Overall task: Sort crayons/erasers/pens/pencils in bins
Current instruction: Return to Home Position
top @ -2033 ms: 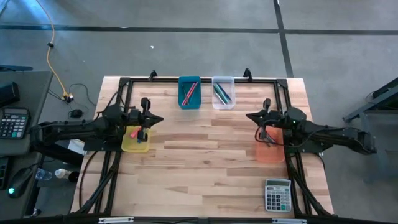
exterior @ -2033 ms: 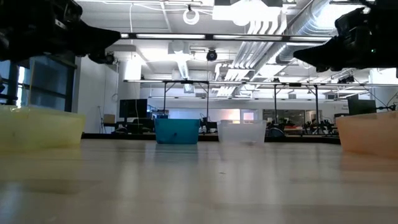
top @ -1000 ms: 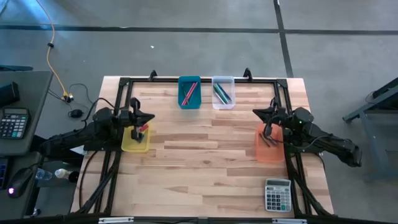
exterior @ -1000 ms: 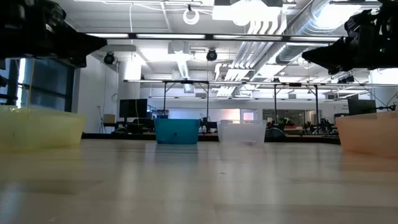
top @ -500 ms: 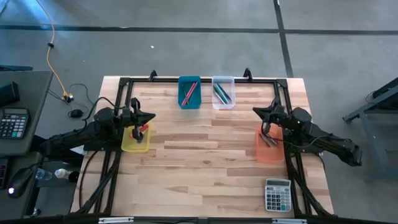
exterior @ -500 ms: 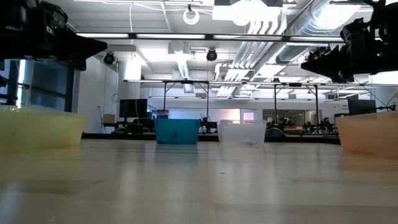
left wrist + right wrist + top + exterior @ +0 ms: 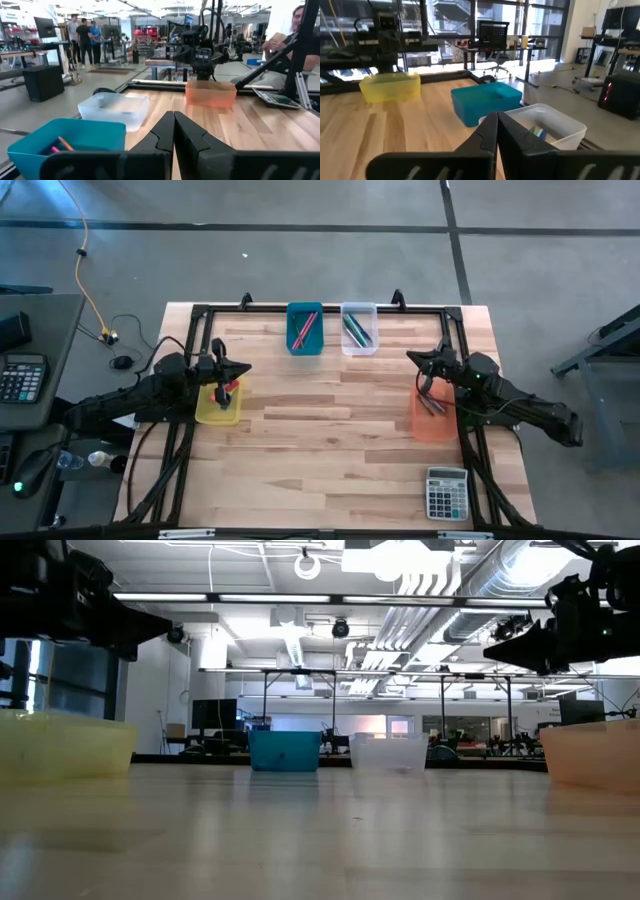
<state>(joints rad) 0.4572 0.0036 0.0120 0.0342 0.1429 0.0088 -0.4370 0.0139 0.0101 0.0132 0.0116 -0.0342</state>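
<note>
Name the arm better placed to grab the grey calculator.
Right. The right gripper hangs by the translucent orange plastic bin, on the side of the grey calculator; the left gripper is opposite, at the translucent yellow bin.

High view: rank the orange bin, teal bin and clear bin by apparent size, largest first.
1. orange bin
2. teal bin and clear bin: they look alike, so no ranking between them.
</note>
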